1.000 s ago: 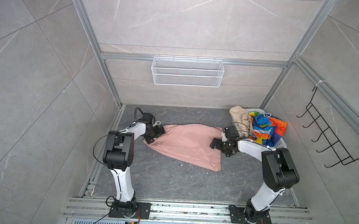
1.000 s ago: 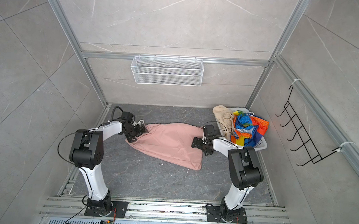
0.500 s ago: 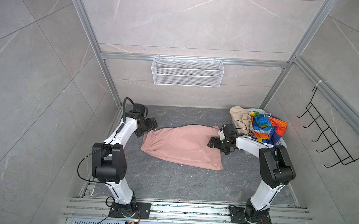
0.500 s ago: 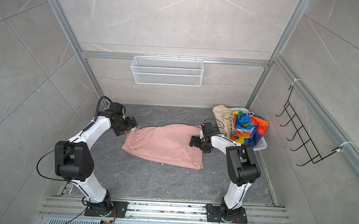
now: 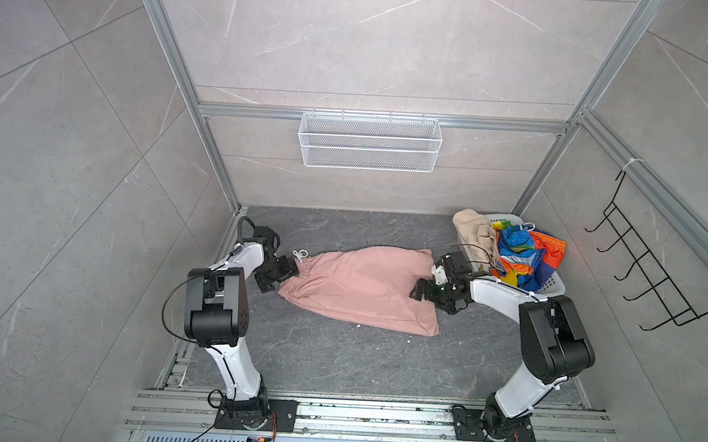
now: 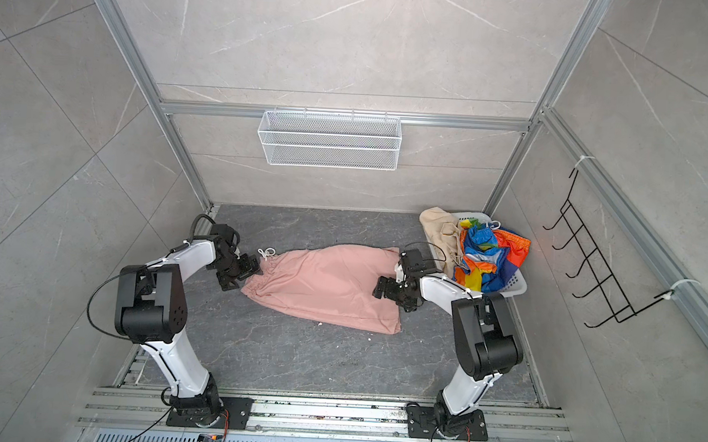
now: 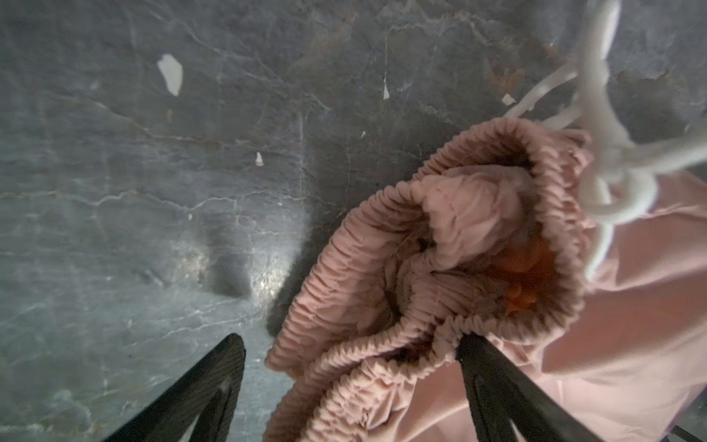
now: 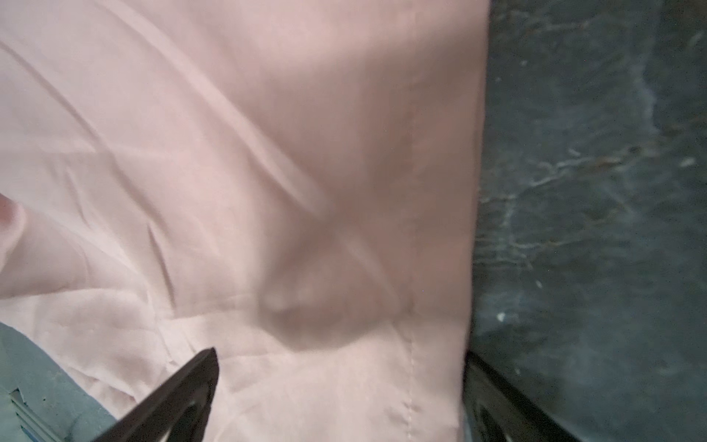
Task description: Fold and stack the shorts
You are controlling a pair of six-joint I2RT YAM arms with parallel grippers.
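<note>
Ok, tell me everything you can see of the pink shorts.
The salmon-pink shorts lie flattened, mildly creased, on the dark floor, thin matte fabric. Gathered elastic waistband points to the left hand, which straddles it open; knotted white drawstring trails out. The stitched leg hem lies below the open right hand.

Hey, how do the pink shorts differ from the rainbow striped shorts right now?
The pink shorts lie spread out on the dark tabletop; the rainbow shorts sit crumpled in the white basket. The pink shorts are one plain colour; the rainbow shorts mix blue, orange, yellow and green. Both are soft fabric shorts.
</note>
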